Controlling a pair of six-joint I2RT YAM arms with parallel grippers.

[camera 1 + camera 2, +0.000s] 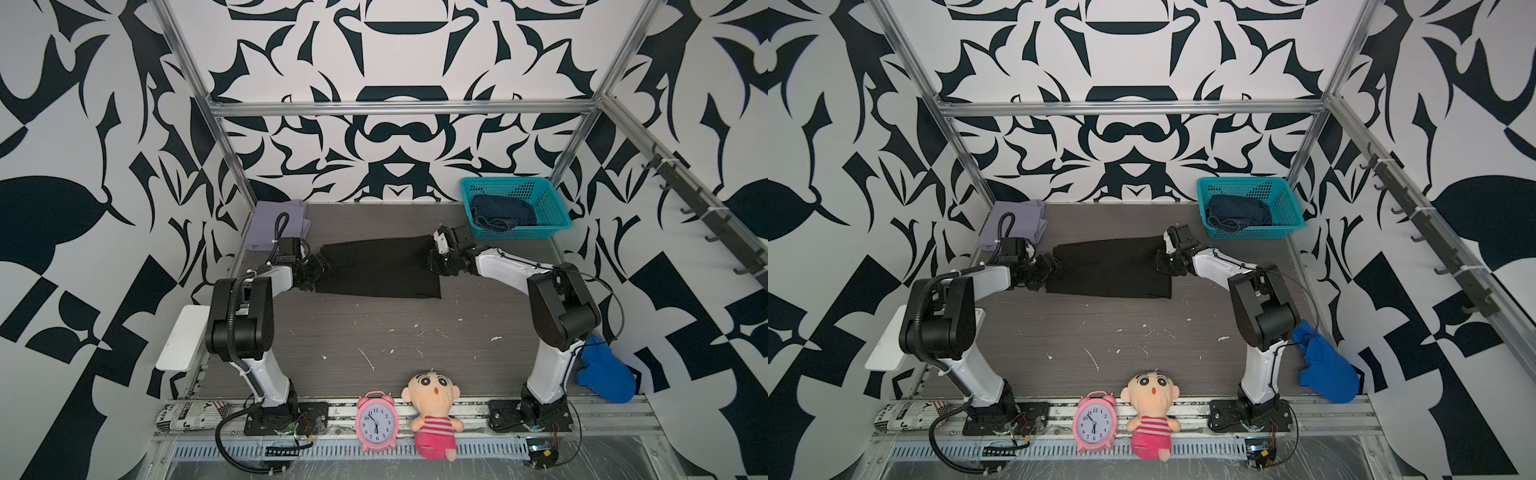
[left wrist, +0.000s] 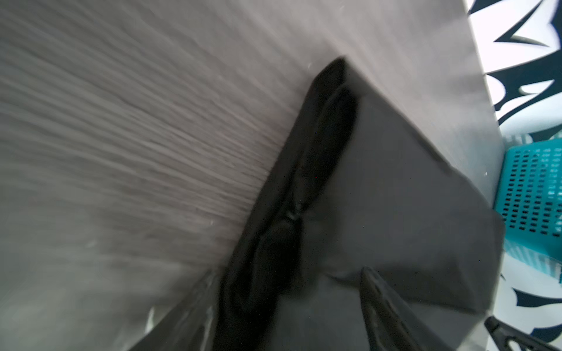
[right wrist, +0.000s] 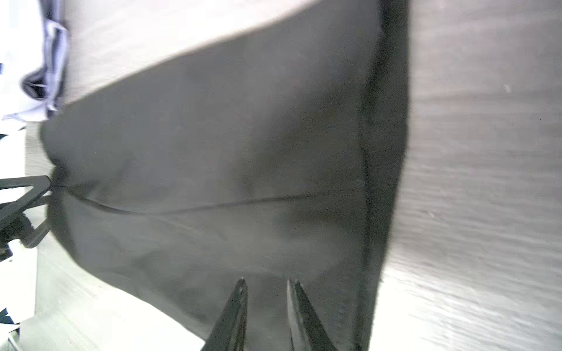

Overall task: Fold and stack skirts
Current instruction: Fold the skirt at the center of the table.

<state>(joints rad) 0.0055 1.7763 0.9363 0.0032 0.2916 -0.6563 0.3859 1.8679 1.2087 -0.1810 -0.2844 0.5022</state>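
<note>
The black skirt (image 1: pixel 378 268) is spread flat in the middle of the bench (image 1: pixel 374 340). The left end effector (image 1: pixel 316 266) is at one short edge and the right end effector (image 3: pixel 265 284) at the opposite one. Both are seen with fingers apart and nothing pinched. If only one layer were caught, or the edges were lifted unevenly, a crooked fold would likely result. The lavender skirt (image 1: pixel 282 220), just behind the left arm, could be dragged. The denim skirt (image 1: pixel 503 212) is left in the basket (image 1: pixel 555 210).

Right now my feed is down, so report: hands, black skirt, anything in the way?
Left hand open, right hand open, one at each end. Black skirt flat on table, unheld. Nothing lying on it.
</note>
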